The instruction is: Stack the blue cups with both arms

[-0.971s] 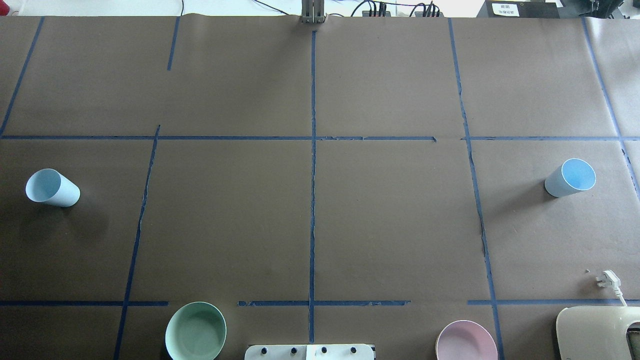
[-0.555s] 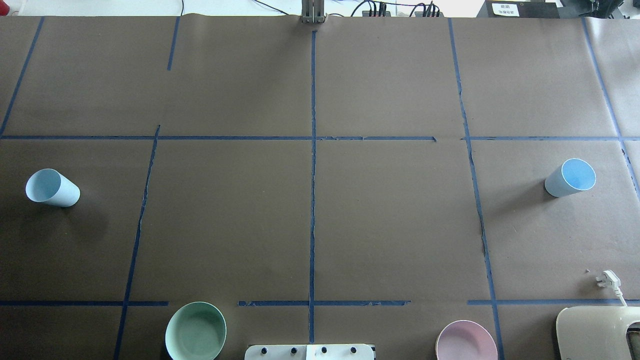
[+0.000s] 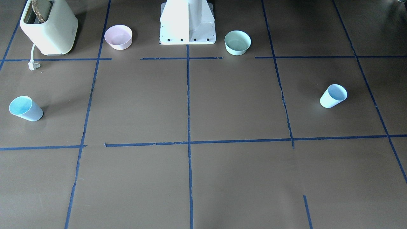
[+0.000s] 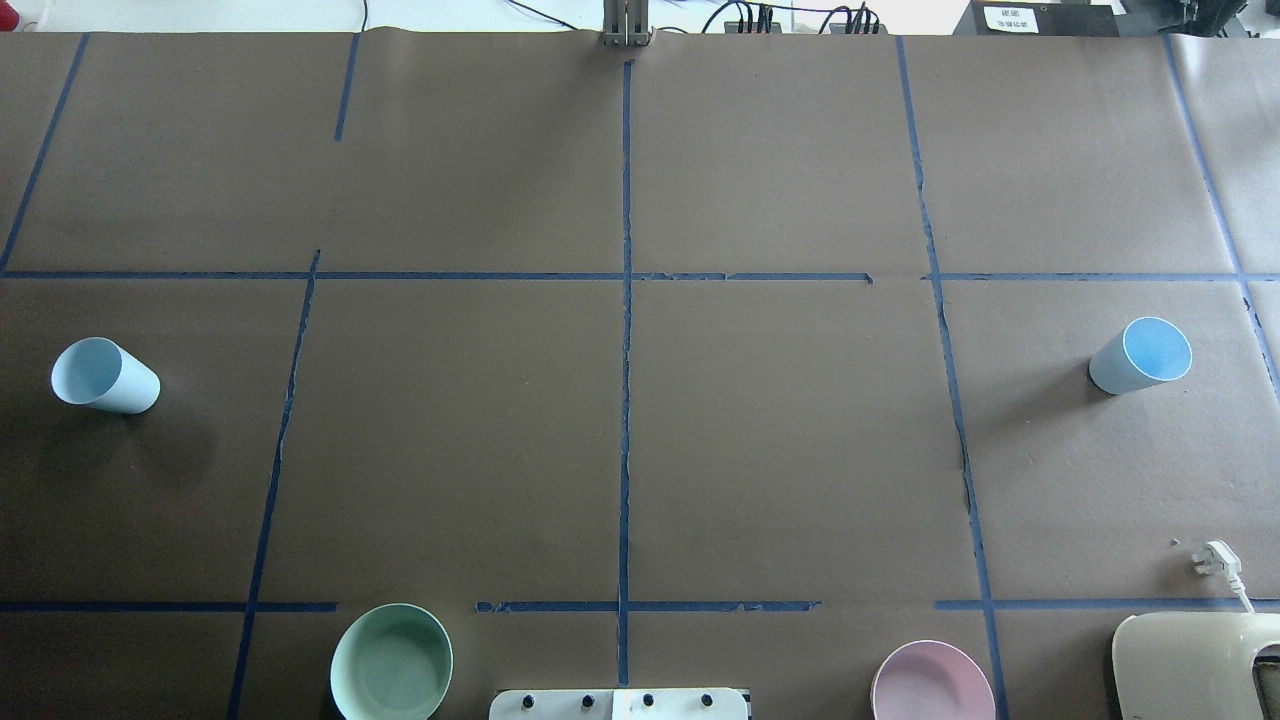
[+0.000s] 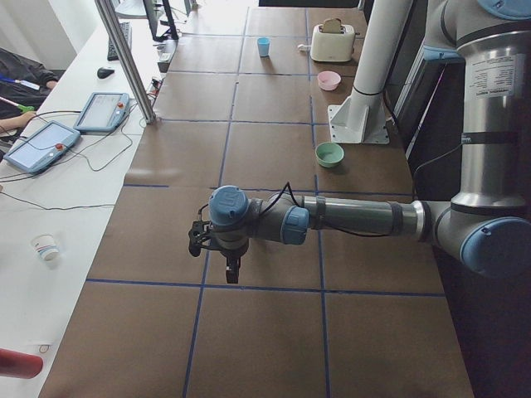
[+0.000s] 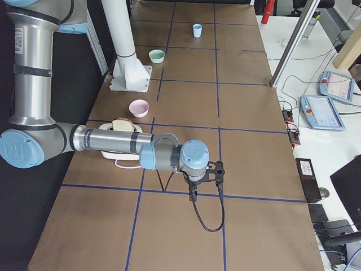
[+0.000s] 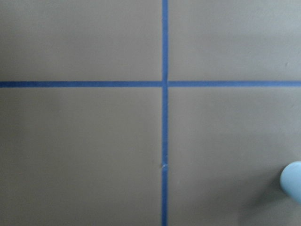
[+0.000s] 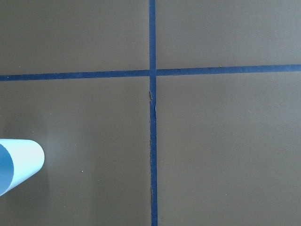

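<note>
The left claw (image 5: 226, 264), black and two-fingered, hangs over the brown bench (image 5: 166, 207) in the exterior left view, and the right claw (image 6: 194, 191) does likewise in the exterior right view; both are spread wide open. Overhead, two pale blue tapered plastic cups stand upright and well apart: the left cup (image 4: 105, 375) at the robot's far left, the right cup (image 4: 1140, 355) at its far right, each nearer its own arm. The left wrist view catches the left cup (image 7: 292, 182) at its lower right edge, and the right wrist view catches the right cup (image 8: 19, 165) at lower left, so each claw probably needs a sideways shift.
</note>
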`<state>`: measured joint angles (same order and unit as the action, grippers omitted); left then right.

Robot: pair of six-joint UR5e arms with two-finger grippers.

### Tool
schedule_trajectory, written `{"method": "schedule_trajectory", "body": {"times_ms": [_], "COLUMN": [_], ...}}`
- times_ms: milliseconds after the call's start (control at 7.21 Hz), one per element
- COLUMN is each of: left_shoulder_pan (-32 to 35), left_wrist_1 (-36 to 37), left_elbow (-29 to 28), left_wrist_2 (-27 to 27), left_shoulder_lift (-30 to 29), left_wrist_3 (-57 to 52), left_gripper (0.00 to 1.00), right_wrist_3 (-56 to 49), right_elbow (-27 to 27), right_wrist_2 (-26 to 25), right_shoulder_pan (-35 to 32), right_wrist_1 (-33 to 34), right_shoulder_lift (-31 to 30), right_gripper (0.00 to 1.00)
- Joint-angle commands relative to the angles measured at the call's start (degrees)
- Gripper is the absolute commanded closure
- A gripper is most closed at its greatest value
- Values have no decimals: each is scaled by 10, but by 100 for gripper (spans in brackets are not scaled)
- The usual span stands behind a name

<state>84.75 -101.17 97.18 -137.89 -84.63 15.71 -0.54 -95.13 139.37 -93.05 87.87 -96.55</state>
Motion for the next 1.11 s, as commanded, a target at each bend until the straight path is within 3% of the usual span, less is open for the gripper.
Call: {"method": "schedule_trajectory", "body": {"times_ms": [0, 416, 971], "left_shoulder_pan": [-93, -203, -240], "left_wrist_1": [-174, -243, -244], "left_elbow": [3, 4, -9], "left_wrist_2": [-3, 27, 39], "left_shoulder_lift": [18, 18, 10], "left_wrist_3": [224, 352, 353], "left_gripper": [0, 0, 1], "right_wrist_3": [0, -1, -1], "right_elbow": [-2, -3, -3], "right_wrist_2": [-1, -2, -4], "right_shoulder_pan": [0, 0, 0], "right_wrist_1": [-1, -1, -3], "right_shoulder_lift": [2, 1, 0], "right_gripper": [0, 0, 0]}}
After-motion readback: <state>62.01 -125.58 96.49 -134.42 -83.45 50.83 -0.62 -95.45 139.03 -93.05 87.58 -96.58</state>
